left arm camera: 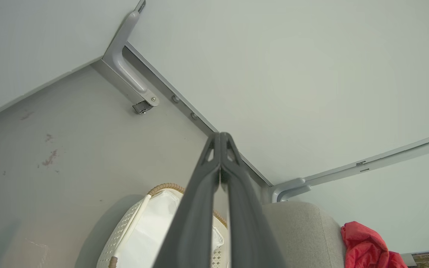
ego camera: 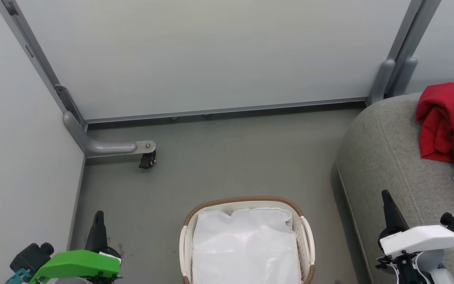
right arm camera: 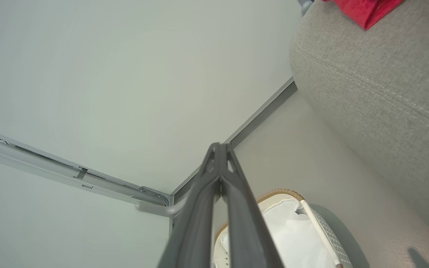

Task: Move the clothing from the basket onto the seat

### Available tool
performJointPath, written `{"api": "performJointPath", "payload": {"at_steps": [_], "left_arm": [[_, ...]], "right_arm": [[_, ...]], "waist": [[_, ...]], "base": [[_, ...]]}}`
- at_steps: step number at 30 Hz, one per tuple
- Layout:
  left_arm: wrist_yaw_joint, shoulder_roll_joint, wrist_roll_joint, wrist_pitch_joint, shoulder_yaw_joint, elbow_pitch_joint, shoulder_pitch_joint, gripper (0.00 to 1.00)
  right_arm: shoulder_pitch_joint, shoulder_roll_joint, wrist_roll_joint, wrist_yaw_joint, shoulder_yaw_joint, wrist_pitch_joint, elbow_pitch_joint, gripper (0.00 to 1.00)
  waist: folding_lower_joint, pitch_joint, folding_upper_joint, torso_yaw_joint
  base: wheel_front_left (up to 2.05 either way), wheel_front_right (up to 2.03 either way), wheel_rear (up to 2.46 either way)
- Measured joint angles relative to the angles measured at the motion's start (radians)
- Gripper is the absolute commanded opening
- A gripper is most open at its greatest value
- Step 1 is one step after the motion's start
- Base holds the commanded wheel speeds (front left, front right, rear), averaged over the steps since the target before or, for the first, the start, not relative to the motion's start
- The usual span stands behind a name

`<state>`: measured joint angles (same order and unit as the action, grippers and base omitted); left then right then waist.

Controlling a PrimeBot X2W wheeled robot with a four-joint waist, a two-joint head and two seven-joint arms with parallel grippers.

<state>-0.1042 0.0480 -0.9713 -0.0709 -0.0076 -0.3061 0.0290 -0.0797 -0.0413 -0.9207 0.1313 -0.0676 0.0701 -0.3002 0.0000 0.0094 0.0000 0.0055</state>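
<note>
Clothing (ego camera: 447, 122) is gripped by neither arm. The left gripper (ego camera: 99, 216) is clenched, its two dark fingers pressed together along their length with nothing between them, as is seen in the left wrist view (left arm camera: 221, 136). The right gripper (ego camera: 386, 195) is clenched in the same way on nothing (right arm camera: 220, 146).

Between the two pairs of fingers, and lower than their tips in the head view, the basket (ego camera: 246, 200) is set on the floor (ego camera: 231, 157). Its brown woven rim and perforated cream sides are seen, and the white cloth liner (ego camera: 246, 244) is spread inside it.

Beneath the right fingers the seat (ego camera: 384, 146) is found, grey woven fabric with a stitched seam. The clothing is heaped on it, beyond the right fingertips and to their right, well apart from both grippers: crumpled bright red fabric, edged at its near end with a white trim band.

Beyond the left fingertips a black caster (ego camera: 147, 161) is carried under a grey metal foot. Farther still, pale partition panels (ego camera: 211, 55) are seen.
</note>
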Motion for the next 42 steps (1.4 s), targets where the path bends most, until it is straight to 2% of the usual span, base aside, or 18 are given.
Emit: {"api": "performJointPath", "payload": {"at_steps": [42], "left_arm": [[-0.015,0.0,-0.386,0.112,0.073,0.036,0.043,0.0]], "right_arm": [[-0.014,-0.004,-0.414,0.0,-0.027,-0.111,0.032,0.0]], "waist": [[0.0001,-0.003,0.0,-0.003]], "base": [[0.0,0.0,0.0]]}}
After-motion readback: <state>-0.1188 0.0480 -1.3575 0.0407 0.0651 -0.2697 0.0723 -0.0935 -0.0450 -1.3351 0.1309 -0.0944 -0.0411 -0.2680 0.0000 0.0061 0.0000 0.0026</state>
